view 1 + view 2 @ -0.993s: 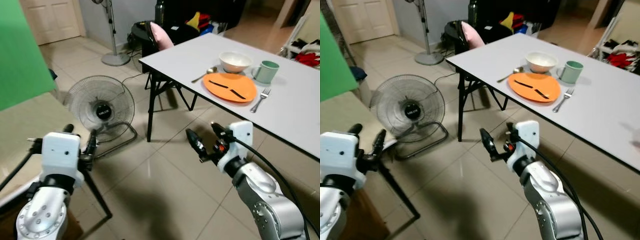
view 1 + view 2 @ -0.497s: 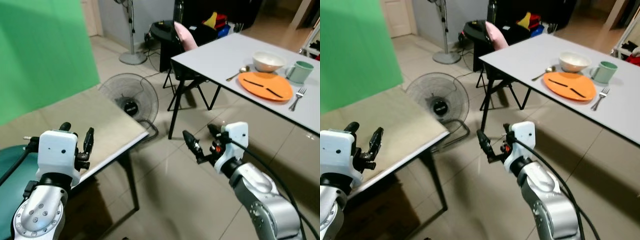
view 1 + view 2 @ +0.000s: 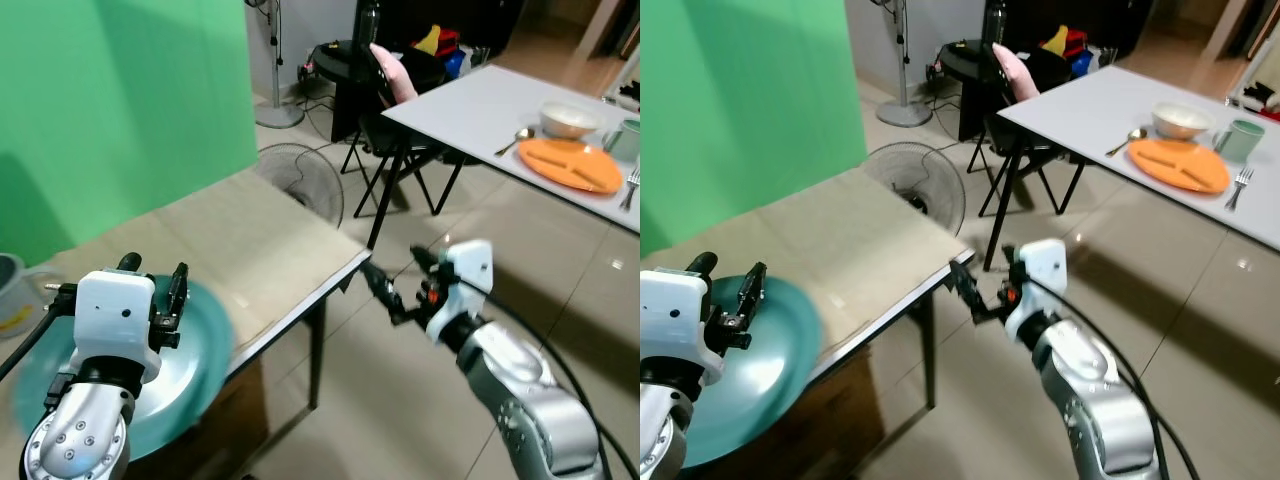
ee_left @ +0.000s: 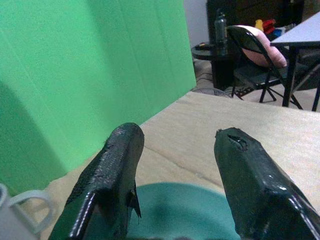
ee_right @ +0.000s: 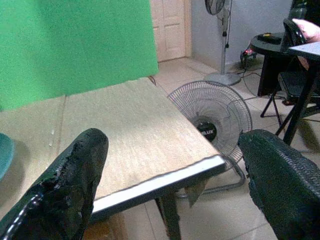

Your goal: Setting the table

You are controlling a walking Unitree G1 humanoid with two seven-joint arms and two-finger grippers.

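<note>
Nearby, a beige table point(image 3: 250, 250) bears a teal plate point(image 3: 195, 350), green wall point(image 3: 110, 110) behind.

Your left gripper point(image 3: 152, 293) hangs with fingers spread above a teal plate point(image 3: 760, 375) on the beige side table point(image 3: 250, 250); a green screen point(image 3: 110, 110) walls off the far side, and a grey mug point(image 3: 12, 292) sits just beside the plate. Most of the tabletop ahead lies bare. Your right gripper point(image 3: 393, 283), fingers apart, hovers over open tile floor point(image 3: 970, 430) just off the table's corner. Beyond that corner, a floor fan point(image 3: 923, 183) and a folding chair point(image 3: 395, 120) crowd the path toward the white dining table point(image 3: 1110, 105).
</note>
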